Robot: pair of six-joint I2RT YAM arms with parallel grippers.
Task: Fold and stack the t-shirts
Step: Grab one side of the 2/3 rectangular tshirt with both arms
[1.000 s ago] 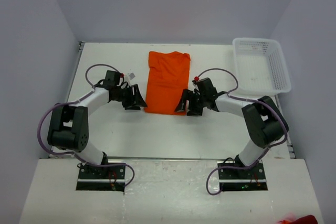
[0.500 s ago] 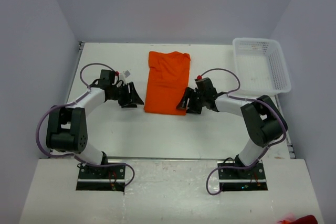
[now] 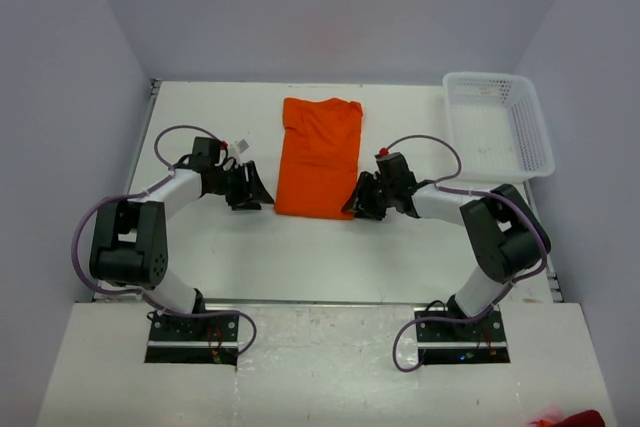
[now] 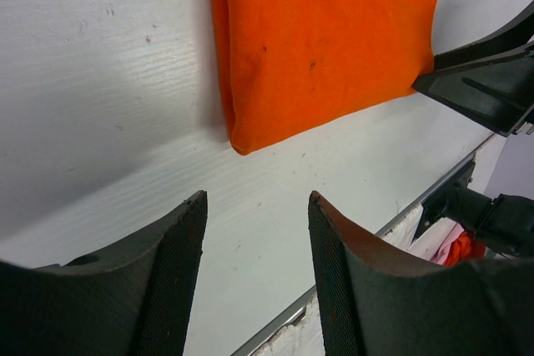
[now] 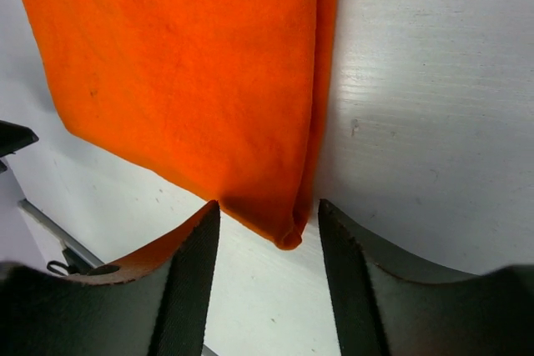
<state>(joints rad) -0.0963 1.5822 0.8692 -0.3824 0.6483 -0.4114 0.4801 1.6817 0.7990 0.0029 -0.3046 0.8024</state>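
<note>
One orange t-shirt (image 3: pixel 320 157) lies on the white table (image 3: pixel 300 257), folded lengthwise into a narrow strip. My left gripper (image 3: pixel 262 197) sits low just left of the strip's near left corner. In the left wrist view the left gripper (image 4: pixel 257 198) is open over bare table, with the t-shirt (image 4: pixel 325 39) corner a little ahead of its tips. My right gripper (image 3: pixel 350 207) is at the near right corner. In the right wrist view the right gripper (image 5: pixel 269 206) is open, and the folded corner of the t-shirt (image 5: pixel 183 64) pokes between its fingertips without touching either pad.
A white basket (image 3: pixel 485 75) stands at the table's far right corner. A scrap of red-orange cloth (image 3: pixel 570 417) shows at the bottom right, off the table. The right gripper's black fingers (image 4: pixel 492 81) show across the shirt in the left wrist view.
The right gripper's jaws have narrowed around the shirt's near right corner. The left arm has shifted slightly left, with its jaws unchanged.
</note>
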